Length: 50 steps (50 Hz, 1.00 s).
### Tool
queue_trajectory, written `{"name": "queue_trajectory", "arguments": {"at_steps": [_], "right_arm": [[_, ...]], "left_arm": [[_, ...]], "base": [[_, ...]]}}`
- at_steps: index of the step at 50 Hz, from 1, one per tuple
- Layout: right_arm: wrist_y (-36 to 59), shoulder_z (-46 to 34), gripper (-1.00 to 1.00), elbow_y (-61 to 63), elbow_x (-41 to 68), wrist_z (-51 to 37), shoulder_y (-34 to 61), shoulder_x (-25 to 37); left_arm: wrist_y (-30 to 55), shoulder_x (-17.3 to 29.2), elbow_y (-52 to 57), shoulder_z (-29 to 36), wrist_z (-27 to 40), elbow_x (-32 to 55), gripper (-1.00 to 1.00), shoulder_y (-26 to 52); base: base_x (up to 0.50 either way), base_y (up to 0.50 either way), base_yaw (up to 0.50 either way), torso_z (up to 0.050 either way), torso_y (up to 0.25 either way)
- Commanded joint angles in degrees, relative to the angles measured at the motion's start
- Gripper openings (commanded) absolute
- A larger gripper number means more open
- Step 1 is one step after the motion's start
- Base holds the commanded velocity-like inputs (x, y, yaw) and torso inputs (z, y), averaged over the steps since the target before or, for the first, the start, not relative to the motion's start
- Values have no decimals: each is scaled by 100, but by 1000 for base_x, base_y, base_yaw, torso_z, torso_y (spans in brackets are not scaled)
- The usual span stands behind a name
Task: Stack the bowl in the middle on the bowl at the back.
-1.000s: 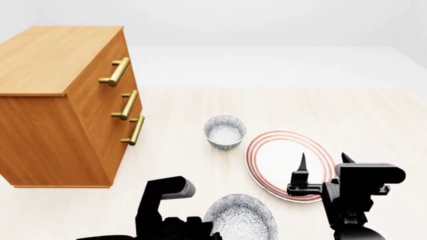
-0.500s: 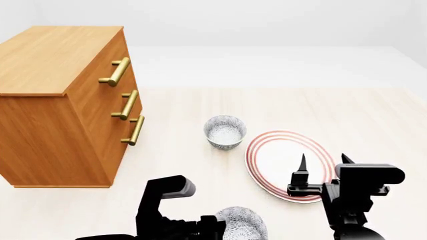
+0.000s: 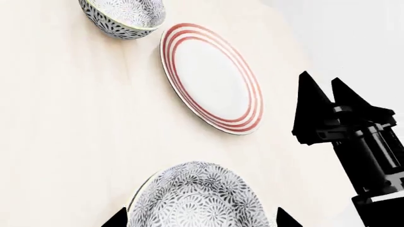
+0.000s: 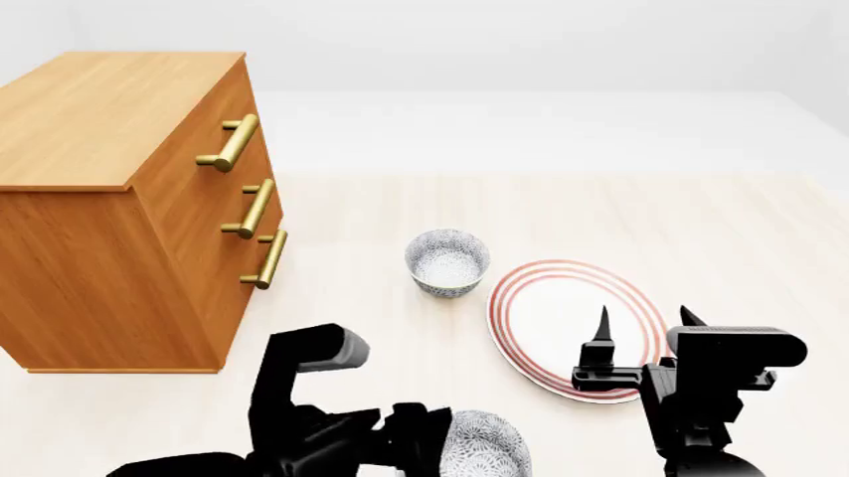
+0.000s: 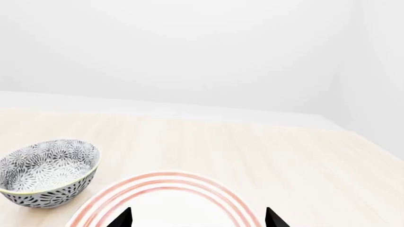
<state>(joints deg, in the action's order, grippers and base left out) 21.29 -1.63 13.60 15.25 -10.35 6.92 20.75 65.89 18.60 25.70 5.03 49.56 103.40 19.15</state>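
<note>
The bowl in the middle (image 3: 198, 198) sits between the left claw's (image 3: 198, 220) spread fingertips, ungrasped.

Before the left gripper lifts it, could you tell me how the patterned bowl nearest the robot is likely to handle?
The near patterned bowl looks like rigid glazed ceramic, so it should keep its shape but may slip between the left gripper's narrow fingertips. Its deep rounded wall suggests it could tilt if pinched off-centre. It sits close to the red-ringed plate, so a sideways nudge might slide it into that.

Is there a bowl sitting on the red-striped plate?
No, the plate is bare; the back bowl stands beside it on the table.
</note>
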Motion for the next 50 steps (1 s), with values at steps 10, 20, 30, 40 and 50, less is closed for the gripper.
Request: {"name": "queue_trajectory", "arguments": {"at_steps": [10,20,30,40,50], "right_arm": [[234,-12,100,553,31,-142,-119,78],[735,154,100,1989,123,-458,-394,235],[1242,409,100,3528,220,-795,-611,429],[730,421,100,4639,817,-2347,-1176,1690],[-1901,-5799,100,4640,853,-7096,2261,5921]], "left_arm": [[-544,177,1203,-1365,-1333,-695,100,390],[-1423,-13,1613,-1813,-3314,-2977,100,187],[-2866,-300,2181,-1941,-4209,-5060,100,-417],[-3431,-293,2555,-2445,-4388,-4918,100,-834],[-4497,-603,3348,-2916,-4640,-5692,100,-1610]], "base": [[0,0,0,0,0],[0,0,0,0,0],[0,0,0,0,0],[0,0,0,0,0],[0,0,0,0,0]]}}
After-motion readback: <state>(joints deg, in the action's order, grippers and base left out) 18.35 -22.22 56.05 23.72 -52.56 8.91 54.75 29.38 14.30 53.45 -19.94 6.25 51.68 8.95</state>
